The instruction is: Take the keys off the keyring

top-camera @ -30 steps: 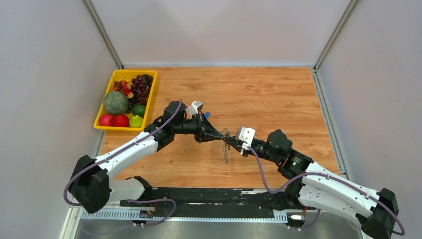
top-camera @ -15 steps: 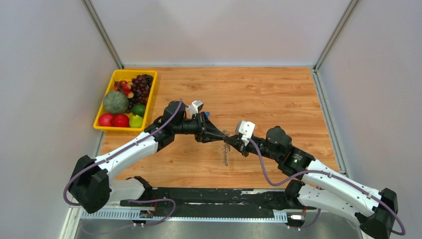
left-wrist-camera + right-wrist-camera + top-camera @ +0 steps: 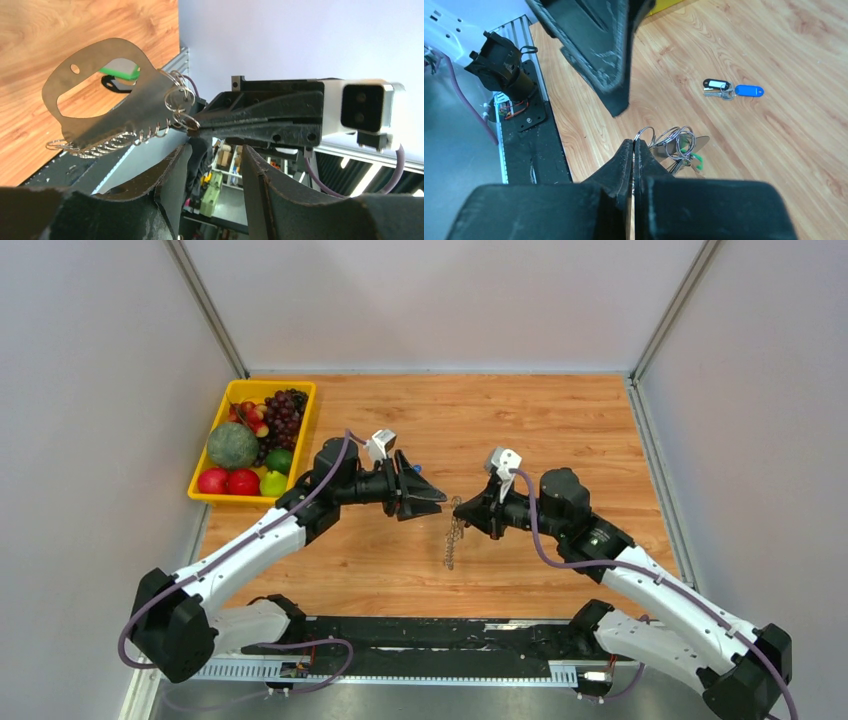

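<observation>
The keyring (image 3: 453, 540), a bunch of silvery rings on a thin metal plate with a green tag (image 3: 696, 160), hangs in the air from my right gripper (image 3: 464, 512). That gripper (image 3: 634, 143) is shut on one ring of the keyring (image 3: 676, 142). My left gripper (image 3: 432, 496) stands open just left of the keyring, apart from it. In the left wrist view the keyring (image 3: 107, 112) hangs ahead of my open left gripper (image 3: 216, 150). Two loose keys lie on the table, one blue-headed (image 3: 749, 91) and one black-and-white (image 3: 716, 83). The blue one (image 3: 413, 469) shows behind the left gripper.
A yellow tray (image 3: 301, 432) of fruit stands at the table's far left. Grey walls close in the wooden table (image 3: 560, 430) on three sides. A black rail (image 3: 430, 635) with the arm bases runs along the near edge.
My left gripper has opened and moved slightly up, off the keyring. My right gripper has kept its grip and moved slightly up and away with the keyring.
</observation>
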`<state>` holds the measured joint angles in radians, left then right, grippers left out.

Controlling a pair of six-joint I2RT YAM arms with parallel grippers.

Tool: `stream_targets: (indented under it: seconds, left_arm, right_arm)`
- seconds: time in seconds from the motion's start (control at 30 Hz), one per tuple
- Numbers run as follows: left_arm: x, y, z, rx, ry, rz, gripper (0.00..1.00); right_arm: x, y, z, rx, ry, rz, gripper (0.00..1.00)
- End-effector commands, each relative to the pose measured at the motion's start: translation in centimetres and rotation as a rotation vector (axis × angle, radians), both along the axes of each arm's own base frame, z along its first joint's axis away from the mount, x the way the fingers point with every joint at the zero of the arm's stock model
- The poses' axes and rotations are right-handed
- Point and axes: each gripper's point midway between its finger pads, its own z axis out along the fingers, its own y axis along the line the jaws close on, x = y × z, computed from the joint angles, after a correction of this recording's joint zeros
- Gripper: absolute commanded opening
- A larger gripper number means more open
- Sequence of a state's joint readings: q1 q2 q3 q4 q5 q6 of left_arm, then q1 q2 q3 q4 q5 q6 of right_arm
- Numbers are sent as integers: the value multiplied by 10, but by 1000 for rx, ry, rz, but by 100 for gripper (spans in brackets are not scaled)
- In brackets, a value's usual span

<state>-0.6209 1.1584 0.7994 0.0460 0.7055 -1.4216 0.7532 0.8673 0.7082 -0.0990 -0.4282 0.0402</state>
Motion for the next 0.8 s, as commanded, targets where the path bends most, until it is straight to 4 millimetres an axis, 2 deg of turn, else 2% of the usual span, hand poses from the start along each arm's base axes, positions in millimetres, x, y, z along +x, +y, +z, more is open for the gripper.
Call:
stream_targets:
  seconds: [0.0, 0.13, 0.2, 0.3, 0.4, 0.5, 0.53, 0.6, 0.77]
  left_arm:
    - [4, 9, 24, 10, -125, 24, 54]
    - [7, 14, 22, 58, -179, 28, 61]
    - [10, 17, 24, 104, -259, 30, 62]
    - [30, 32, 22, 261, -489, 71, 61]
    - [43, 50, 43, 361, -791, 109, 59]
    - [42, 60, 67, 345, -1045, 141, 59]
    - [36, 62, 79, 318, -1181, 138, 59]
    - [26, 63, 88, 297, -1361, 109, 58]
    - [22, 60, 85, 397, -1607, -20, 62]
  right_arm:
    - [-3, 2, 36, 115, 61, 46, 0]
    - [4, -4, 42, 140, 91, 31, 0]
    - [6, -6, 48, 161, 114, 35, 0]
    - [9, -7, 55, 186, 170, 48, 0]
    - [13, -6, 61, 209, 259, 76, 0]
    - [15, -1, 63, 222, 383, 120, 0]
    - [16, 1, 66, 227, 413, 132, 0]
    - [18, 4, 68, 232, 469, 149, 0]
    - [26, 10, 67, 226, 588, 140, 0]
